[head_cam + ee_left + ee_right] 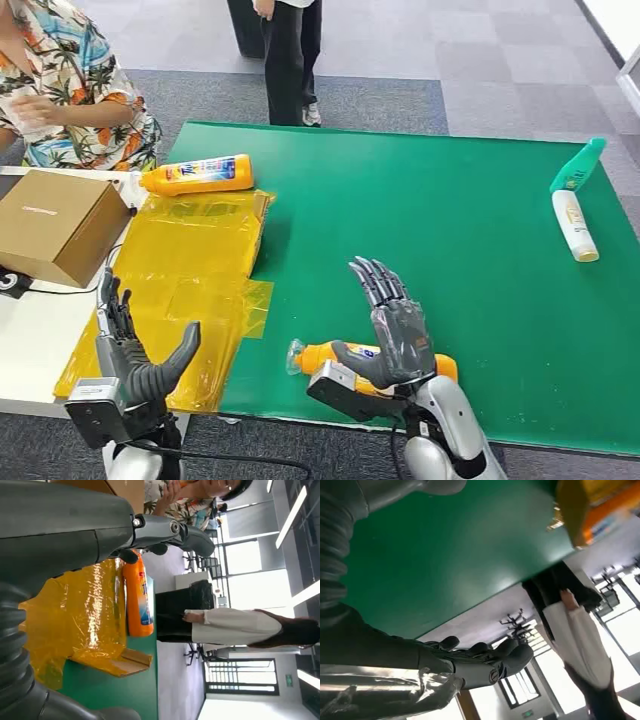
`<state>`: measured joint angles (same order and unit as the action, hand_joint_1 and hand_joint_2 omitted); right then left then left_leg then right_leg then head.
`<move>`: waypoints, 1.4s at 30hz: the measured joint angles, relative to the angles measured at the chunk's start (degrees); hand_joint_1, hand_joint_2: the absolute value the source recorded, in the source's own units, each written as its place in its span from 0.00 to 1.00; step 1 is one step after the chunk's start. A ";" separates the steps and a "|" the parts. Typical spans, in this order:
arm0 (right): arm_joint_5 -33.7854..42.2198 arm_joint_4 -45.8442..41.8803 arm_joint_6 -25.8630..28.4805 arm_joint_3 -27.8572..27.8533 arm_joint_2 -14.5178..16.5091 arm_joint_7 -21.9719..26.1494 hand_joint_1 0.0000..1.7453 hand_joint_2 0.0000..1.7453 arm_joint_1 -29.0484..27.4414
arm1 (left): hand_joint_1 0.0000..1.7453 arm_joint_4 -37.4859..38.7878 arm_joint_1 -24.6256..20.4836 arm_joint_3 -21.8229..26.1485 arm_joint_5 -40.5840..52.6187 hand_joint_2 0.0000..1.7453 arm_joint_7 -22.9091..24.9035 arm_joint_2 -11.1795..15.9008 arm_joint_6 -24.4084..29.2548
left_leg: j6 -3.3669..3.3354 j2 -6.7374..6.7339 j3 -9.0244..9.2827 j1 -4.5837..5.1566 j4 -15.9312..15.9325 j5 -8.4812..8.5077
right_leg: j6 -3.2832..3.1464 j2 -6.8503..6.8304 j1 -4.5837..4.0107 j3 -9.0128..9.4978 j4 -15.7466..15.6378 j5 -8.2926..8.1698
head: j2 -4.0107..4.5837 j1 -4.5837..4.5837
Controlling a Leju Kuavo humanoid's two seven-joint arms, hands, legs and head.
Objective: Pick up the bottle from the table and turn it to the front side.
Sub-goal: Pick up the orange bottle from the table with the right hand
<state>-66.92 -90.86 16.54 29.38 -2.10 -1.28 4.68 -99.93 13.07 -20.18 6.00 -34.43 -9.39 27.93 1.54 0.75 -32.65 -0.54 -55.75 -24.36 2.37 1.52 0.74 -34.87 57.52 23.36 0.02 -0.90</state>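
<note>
An orange bottle with a clear cap lies on its side near the front edge of the green mat. My right hand stands just over its middle. The fingers stretch up and apart, and the thumb reaches across the bottle's near side without closing on it. In the right wrist view that hand has straight fingers over the mat. My left hand hovers open above the yellow plastic film at the front left, holding nothing; the left wrist view shows its fingers spread.
A second orange bottle lies at the mat's far left corner. A white bottle and a green one lie at the right edge. A cardboard box sits left. One person sits at far left, another stands behind the table.
</note>
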 joint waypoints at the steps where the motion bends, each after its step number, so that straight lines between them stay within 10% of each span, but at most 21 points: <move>1: -0.47 0.00 -1.07 -0.01 -0.58 -0.45 0.00 1.00 0.35 | 0.00 0.00 0.02 0.26 0.22 1.00 0.01 -0.08 -0.28 | 0.00 0.00 0.00 0.00 -0.01 0.00 | 0.00 0.00 0.00 0.00 0.00 0.00 | -0.01 0.00; 21: -10.54 -1.63 -19.82 1.76 -15.84 -12.19 0.00 1.00 4.98 | 0.00 0.00 0.28 7.37 2.63 1.00 -0.07 -3.62 -4.32 | -0.07 0.00 0.00 0.01 -0.05 -0.03 | 0.02 0.00 0.01 0.01 -0.03 0.00 | -0.01 -0.01; 36: -23.03 -1.97 3.48 1.20 -13.19 -18.87 0.00 1.00 6.00 | 0.00 -0.11 0.44 8.21 3.45 1.00 -0.13 -4.74 -2.28 | -0.07 0.00 -0.01 0.01 -0.05 -0.02 | 0.02 0.00 0.01 0.01 -0.02 -0.01 | -0.02 -0.01; 42: -23.13 -1.99 2.56 2.10 -13.07 -23.40 0.00 1.00 7.57 | 0.00 -0.11 0.42 7.62 3.45 1.00 -0.13 -4.74 -1.51 | -0.12 0.01 -0.02 0.02 -0.05 0.01 | 0.06 -0.03 0.03 0.03 -0.03 -0.03 | -0.01 -0.01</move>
<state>-90.05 -92.85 19.10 31.47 -15.17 -24.69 12.25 -100.04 13.49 -12.56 9.44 -34.56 -14.13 26.42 1.41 0.76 -32.67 -0.52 -55.80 -24.35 2.42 1.49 0.77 -34.85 57.49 23.33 0.01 -0.90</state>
